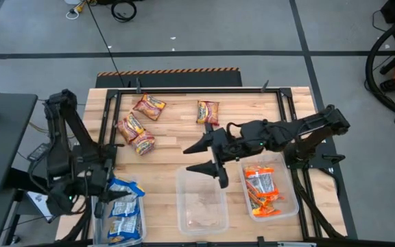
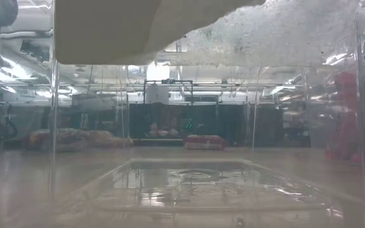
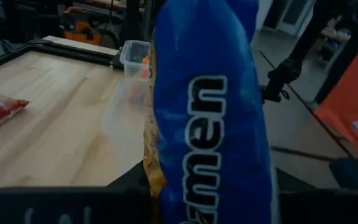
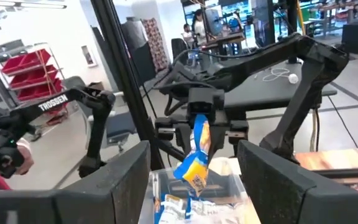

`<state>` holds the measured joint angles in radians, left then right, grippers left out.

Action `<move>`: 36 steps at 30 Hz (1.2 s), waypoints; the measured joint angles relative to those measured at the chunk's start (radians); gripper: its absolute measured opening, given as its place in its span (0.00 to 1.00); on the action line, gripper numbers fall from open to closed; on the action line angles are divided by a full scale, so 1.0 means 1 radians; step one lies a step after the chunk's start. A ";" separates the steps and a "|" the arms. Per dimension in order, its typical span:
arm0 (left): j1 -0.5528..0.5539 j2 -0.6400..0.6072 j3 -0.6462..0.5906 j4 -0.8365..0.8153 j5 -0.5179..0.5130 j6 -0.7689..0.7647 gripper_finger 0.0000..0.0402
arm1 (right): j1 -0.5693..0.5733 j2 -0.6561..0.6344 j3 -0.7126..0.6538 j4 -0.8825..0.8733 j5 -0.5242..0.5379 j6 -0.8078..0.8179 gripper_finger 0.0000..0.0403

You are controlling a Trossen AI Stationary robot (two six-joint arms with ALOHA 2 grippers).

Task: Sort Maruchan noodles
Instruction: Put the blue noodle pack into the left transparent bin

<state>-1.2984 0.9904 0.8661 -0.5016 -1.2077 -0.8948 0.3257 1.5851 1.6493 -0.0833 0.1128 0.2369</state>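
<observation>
Holding 1 blue-and-white crinkly plastic ramen packet (image 3: pixel 210 118) pinched by its upper end, our left gripper (image 4: pixel 202 124) hangs over the clear plastic bin at the table's front-left corner (image 1: pixel 141 206); the packet dangles upright between the fingers, its lower end above the bin's contents.

- Item 1, left bin: blue-and-white packets (image 1: pixel 123 206) already lie inside it, at least 2 as we count them from above.
- Item 2, middle clear plastic bin (image 1: pixel 201 199): nothing we can make out inside it.
- Item 3, right clear plastic bin (image 1: pixel 295 199): a stack of orange crinkly plastic packets (image 1: pixel 261 190) fills it.
- Item 4, right gripper (image 1: pixel 209 156): spread wide and holding nothing, stretched over the wooden table (image 1: pixel 252 110) just behind the middle bin.
- Item 5, unsorted stock: 4 dark red-and-orange packets on the far side of the table, 3 in a loose cluster at the far left (image 1: pixel 137 127) and 1 lying apart nearer the far centre (image 1: pixel 208 111).

Step in hand, by our judgement: depositing a blue packet with its own kind. Next move calls for the left fingers to part so the packet drops flat into the left bin. We judge the 4 dark packets belong in the middle bin, with the single packet nearest our right gripper.
</observation>
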 joint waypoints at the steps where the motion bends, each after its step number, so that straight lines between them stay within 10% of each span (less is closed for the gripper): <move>1: -0.013 0.008 -0.011 0.005 -0.017 -0.022 0.30 | 0.006 -0.006 0.000 -0.006 0.006 0.005 0.62; 14: -0.061 0.109 -0.056 -0.196 0.091 -0.398 0.30 | 0.178 0.001 0.000 -0.065 0.003 0.179 0.61; 23: -0.059 0.215 -0.056 -0.373 0.115 -0.542 0.31 | 0.376 0.046 0.000 -0.065 0.251 0.263 0.57; 36: -0.035 0.240 0.028 -0.617 0.417 -0.589 0.56 | 0.449 0.074 0.000 -0.022 0.396 0.260 0.57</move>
<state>-1.3331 1.2304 0.8937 -1.1191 -0.7907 -1.4834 0.7748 1.6591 1.6493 -0.1050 0.5090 0.4972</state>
